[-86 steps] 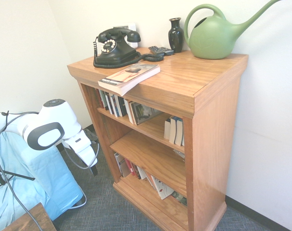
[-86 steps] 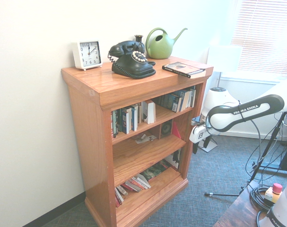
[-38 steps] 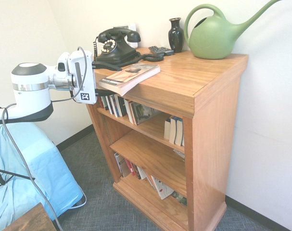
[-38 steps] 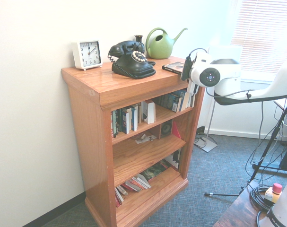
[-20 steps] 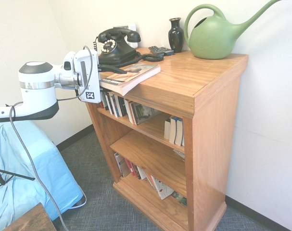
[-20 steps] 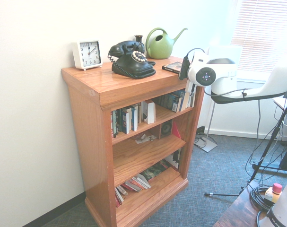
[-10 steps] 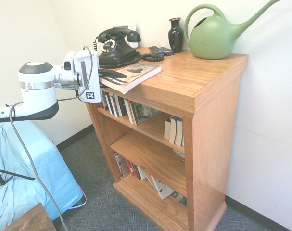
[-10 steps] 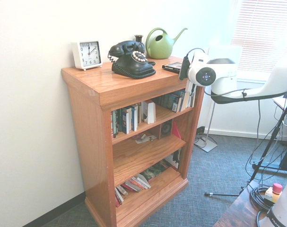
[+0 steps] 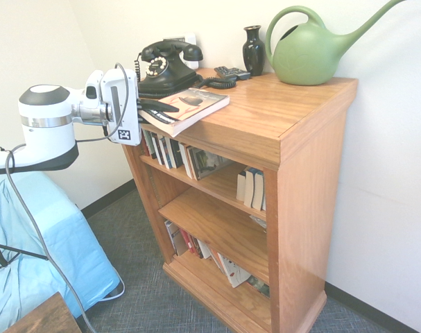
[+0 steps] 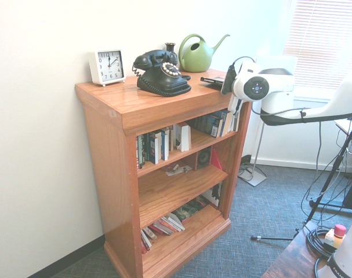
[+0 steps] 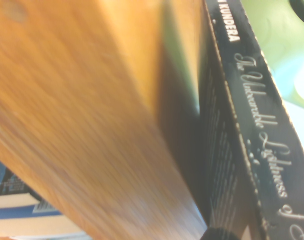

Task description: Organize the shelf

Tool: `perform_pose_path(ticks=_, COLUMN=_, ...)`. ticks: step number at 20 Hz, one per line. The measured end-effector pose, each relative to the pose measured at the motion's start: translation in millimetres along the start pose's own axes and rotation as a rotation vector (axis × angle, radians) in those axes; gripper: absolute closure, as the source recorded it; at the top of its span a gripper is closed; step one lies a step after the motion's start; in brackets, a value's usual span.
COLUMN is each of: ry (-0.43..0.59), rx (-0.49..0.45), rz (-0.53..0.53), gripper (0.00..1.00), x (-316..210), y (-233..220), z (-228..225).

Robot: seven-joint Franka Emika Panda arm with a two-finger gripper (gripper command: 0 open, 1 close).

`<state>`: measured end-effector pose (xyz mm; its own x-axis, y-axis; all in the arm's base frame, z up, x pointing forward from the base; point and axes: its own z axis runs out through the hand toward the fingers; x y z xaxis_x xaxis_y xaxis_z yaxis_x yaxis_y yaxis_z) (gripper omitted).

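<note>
The words "KUNDERA" and "The Unbearable Lightness" run along the black spine of the book (image 11: 252, 125) in the wrist view. The white arm in the second exterior view has a dark band with small print on it, too small to read here.

Going left to right in the first exterior view: the gripper (image 9: 170, 111) comes in from the left, nearly level, and its two dark fingers are pressed together on the near edge of that one book (image 9: 186, 107). The gripped end is tipped up off the wood and hangs out past the front corner. Behind it sits one black dial telephone (image 9: 167, 67) with a curly cord. Next comes one small dark remote (image 9: 231, 72), then one dark vase (image 9: 253, 49), then one green watering can (image 9: 314, 50) with a long spout.

All of these sit on top of the shelf (image 9: 279, 132), a tall wooden bookcase that stands against the white wall on grey carpet. It has three open levels, with rows of books on the top and lowest ones; some on the lowest level lean over.

The second exterior view also shows one white square clock (image 10: 107, 66) at the far end of the top
</note>
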<state>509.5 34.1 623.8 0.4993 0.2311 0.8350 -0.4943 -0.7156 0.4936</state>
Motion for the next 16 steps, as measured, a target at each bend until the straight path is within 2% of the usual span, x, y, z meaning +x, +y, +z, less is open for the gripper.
perform_pose_path(ticks=6, ry=-0.072, rx=0.046, rz=0.179, gripper=1.00, x=-8.6, y=65.2, z=-38.0)
perform_pose_path(ticks=10, ry=-0.134, rx=0.106, rz=0.318, gripper=1.00, x=-36.5, y=109.4, z=-63.2)
perform_pose_path(ticks=16, ry=-0.223, rx=0.193, rz=0.427, gripper=1.00, x=-87.2, y=118.2, z=-89.0)
